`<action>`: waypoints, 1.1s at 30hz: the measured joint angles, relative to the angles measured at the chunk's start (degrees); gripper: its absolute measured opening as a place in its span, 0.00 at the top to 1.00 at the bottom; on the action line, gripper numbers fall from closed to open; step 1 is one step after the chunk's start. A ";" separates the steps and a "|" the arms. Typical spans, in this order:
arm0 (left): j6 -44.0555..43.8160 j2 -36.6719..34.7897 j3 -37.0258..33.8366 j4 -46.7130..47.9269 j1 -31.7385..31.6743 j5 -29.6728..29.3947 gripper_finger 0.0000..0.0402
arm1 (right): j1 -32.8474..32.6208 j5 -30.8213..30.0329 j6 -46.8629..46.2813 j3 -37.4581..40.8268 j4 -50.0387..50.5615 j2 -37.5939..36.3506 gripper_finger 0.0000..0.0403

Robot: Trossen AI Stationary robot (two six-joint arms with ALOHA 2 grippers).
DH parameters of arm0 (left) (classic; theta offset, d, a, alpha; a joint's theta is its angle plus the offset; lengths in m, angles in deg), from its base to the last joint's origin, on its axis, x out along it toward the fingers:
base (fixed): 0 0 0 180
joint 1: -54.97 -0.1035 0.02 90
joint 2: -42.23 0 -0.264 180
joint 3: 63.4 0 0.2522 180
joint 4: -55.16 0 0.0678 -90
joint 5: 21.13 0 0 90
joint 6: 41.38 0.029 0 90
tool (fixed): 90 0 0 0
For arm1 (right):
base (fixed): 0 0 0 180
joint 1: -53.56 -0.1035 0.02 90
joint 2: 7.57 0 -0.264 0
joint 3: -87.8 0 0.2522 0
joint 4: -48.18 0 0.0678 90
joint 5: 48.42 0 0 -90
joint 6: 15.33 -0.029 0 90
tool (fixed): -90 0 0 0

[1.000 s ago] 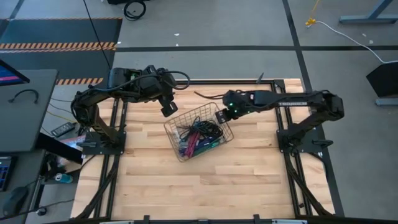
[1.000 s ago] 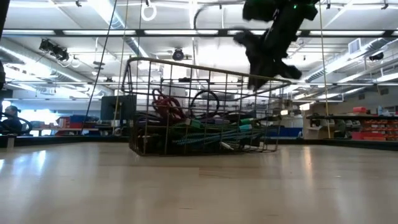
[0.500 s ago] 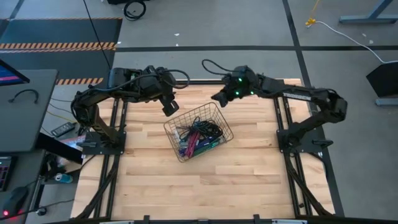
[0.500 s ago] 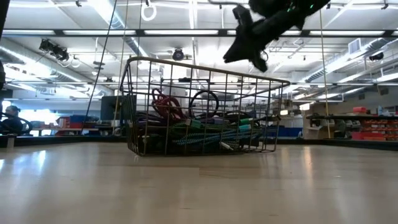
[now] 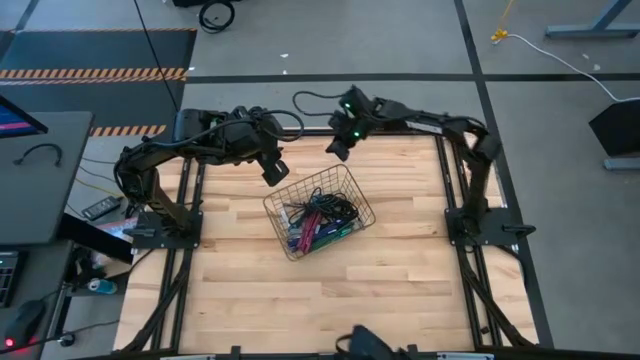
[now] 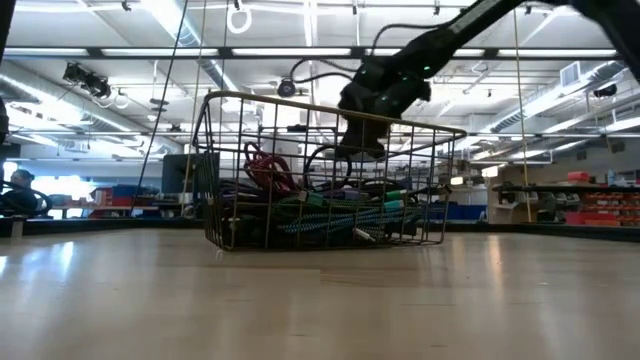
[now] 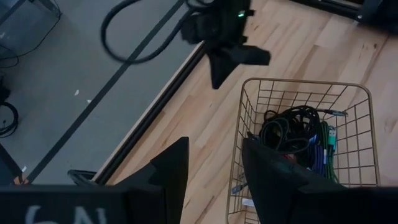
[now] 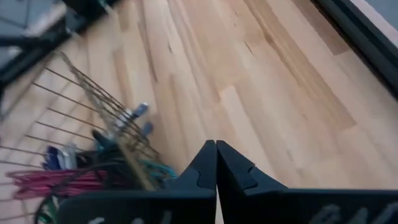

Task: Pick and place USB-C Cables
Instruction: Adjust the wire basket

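Observation:
A wire basket [image 5: 306, 184] stands on the wooden table near its middle. The USB-C cables [image 5: 318, 215] lie inside it in a tangle of black, magenta, teal and blue bundles [image 6: 330, 215]. My left gripper [image 5: 272, 172] hangs open above the basket's far left side with nothing between its fingers [image 7: 214, 146]. My right gripper [image 5: 338, 148] is shut and empty, above the bare wood just beyond the basket's far corner. The left wrist view shows it as well [image 7: 233, 59]. In the low view it [image 6: 360, 140] shows behind the basket.
The table's black frame [image 5: 440, 180] runs along its edges, and the far rail passes close behind my right gripper. Bare wood [image 5: 330, 300] covers the near half of the table. A dark object [image 5: 365, 345] pokes in at the near edge.
My right gripper has swung from above the basket's far right corner toward the table's far edge and to the left. It rolled as it went and its fingers have shut on nothing. The basket and the cables have kept still.

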 joint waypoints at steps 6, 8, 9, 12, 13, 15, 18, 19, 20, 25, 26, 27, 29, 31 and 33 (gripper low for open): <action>0.00 0.00 0.00 0.00 0.01 0.00 0.61 | 0.31 0.04 8.69 -14.12 14.23 9.25 1.00; -0.01 -0.01 0.00 0.00 0.02 0.00 0.61 | -0.24 0.02 10.85 -17.14 18.90 11.63 1.00; 0.00 0.00 0.00 0.00 0.01 0.00 0.61 | -0.59 0.03 11.90 -18.19 20.86 12.50 1.00; -0.02 0.00 0.00 0.02 0.00 0.00 0.61 | -1.69 0.02 14.32 -19.55 25.45 14.20 1.00; 0.00 0.00 0.00 0.02 0.00 0.00 0.61 | -1.95 0.00 14.93 -19.53 26.67 14.40 1.00; 0.00 0.00 0.00 0.02 0.01 -0.02 0.61 | -2.62 -1.20 16.21 -19.24 29.16 14.42 1.00; 0.00 0.00 0.00 0.02 0.00 0.00 0.61 | -3.52 -5.14 17.53 -19.16 33.98 13.93 1.00; 0.00 0.00 0.00 0.02 0.02 -0.01 0.61 | -3.82 -6.33 17.98 -19.16 35.39 13.67 1.00; 0.00 0.00 0.00 0.02 0.01 -0.01 0.61 | -4.06 -7.13 18.16 -19.16 36.86 13.40 1.00; 0.00 0.00 0.00 0.15 0.02 -0.02 0.61 | -5.25 -9.47 18.41 -19.16 43.76 12.94 1.00; 0.00 0.00 0.00 0.20 0.02 -0.02 0.61 | -5.54 -9.61 18.42 -19.16 44.49 12.84 1.00; 0.00 0.00 0.00 0.20 0.02 0.00 0.61 | -5.81 -9.68 18.42 -19.16 45.51 12.80 1.00; 0.02 0.00 0.00 0.27 0.01 -0.01 0.61 | -6.40 -9.68 18.42 -19.14 47.06 12.80 1.00; 0.01 0.00 0.00 0.40 0.01 0.00 0.61 | -7.16 -10.35 18.42 -19.13 47.63 12.80 1.00; 0.02 0.00 0.00 0.59 0.02 0.00 0.61 | -8.01 -11.30 18.40 -19.13 47.66 12.80 1.00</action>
